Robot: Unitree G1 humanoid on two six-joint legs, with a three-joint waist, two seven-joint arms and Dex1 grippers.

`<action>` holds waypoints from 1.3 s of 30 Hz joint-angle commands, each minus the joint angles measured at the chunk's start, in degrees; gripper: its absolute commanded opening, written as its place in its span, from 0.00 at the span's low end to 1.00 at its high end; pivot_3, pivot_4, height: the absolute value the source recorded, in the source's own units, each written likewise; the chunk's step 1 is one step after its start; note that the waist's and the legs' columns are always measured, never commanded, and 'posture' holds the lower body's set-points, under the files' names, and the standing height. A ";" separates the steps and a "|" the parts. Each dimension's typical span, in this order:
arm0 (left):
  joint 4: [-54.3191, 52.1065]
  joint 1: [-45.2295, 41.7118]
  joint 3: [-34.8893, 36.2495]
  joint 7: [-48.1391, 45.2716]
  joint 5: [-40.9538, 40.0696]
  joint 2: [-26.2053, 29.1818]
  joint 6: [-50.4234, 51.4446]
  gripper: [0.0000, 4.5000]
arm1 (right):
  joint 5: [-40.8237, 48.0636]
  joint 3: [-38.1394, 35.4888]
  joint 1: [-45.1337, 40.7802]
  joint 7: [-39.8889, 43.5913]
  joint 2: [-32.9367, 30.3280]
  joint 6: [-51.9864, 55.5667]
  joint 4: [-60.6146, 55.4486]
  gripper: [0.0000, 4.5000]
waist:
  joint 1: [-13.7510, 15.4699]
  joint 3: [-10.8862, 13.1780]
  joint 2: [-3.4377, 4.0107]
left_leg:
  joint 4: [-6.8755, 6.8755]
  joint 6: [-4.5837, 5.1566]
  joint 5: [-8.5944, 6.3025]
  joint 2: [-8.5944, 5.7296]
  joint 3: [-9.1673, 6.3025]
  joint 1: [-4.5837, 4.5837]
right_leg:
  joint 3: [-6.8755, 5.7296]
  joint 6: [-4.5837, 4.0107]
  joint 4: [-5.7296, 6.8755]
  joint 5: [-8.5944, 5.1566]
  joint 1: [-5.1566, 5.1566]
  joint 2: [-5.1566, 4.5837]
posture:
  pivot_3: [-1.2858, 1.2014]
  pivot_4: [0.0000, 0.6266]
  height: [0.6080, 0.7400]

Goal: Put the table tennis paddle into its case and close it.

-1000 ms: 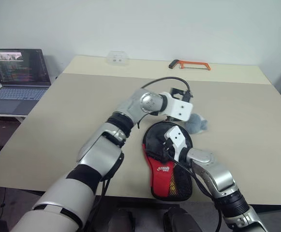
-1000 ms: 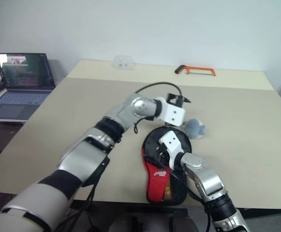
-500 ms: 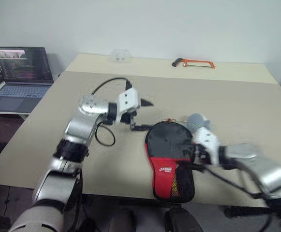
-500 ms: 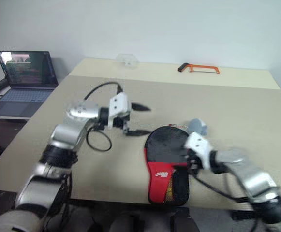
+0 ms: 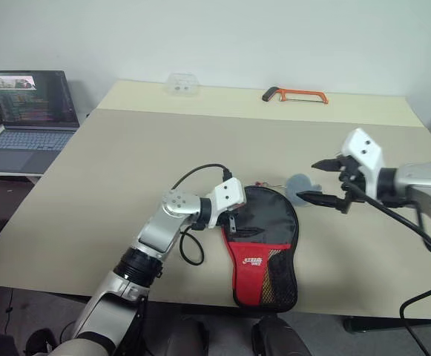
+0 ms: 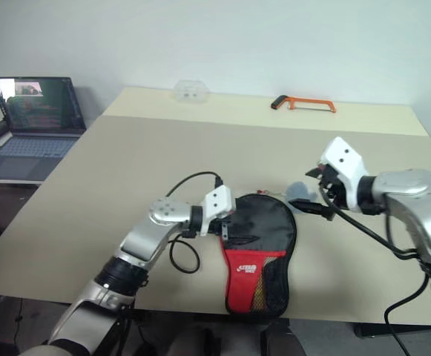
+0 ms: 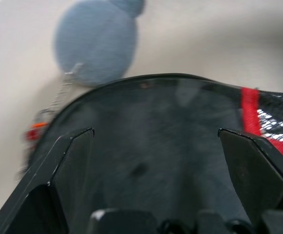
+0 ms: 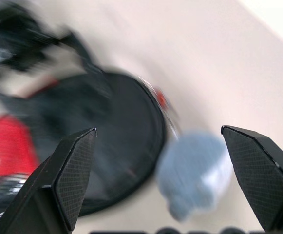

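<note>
Step in hand: closing, by my judgement. The case (image 5: 262, 245) lies flat on the bench (image 5: 111, 170) near its front edge, round black end away from me, red panel and mesh pocket toward me.
Table tennis paddle: I see no blade or handle outside the pouch. The round end looks filled out, so I take the paddle to be inside, but I cannot confirm it.
Zipper: whether the rim is fully zipped I cannot tell.
Left end effector (image 5: 237, 224): spread wide, empty, low at the left rim of the case, one finger over the black fabric; contact is unclear.
Right end effector (image 5: 325, 182): spread wide, empty, raised above the bench to the right of the case, just beside the grey plush charm (image 5: 299, 185).
Charm: rests on the bench at the top right of the rim, joined to it by its cord.
Next move: find the zipper pull, pin the case with my left fingers and draw the pull round the rim with my right.
Other things: an orange hacksaw (image 5: 293, 95) and a clear plastic box (image 5: 180, 84) sit at the far edge, well apart.
</note>
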 commanded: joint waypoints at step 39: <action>5.92 4.62 -0.26 8.95 -0.09 -6.31 -0.85 0.99 | -2.07 -7.28 -7.02 -16.40 19.40 11.29 21.59 1.00 | -0.03 0.00 0.07 | -0.07 0.00 0.00 -0.03 0.03 0.03 | -0.03 0.00 0.00 0.00 0.02 -0.03 | 0.52 0.24 1.00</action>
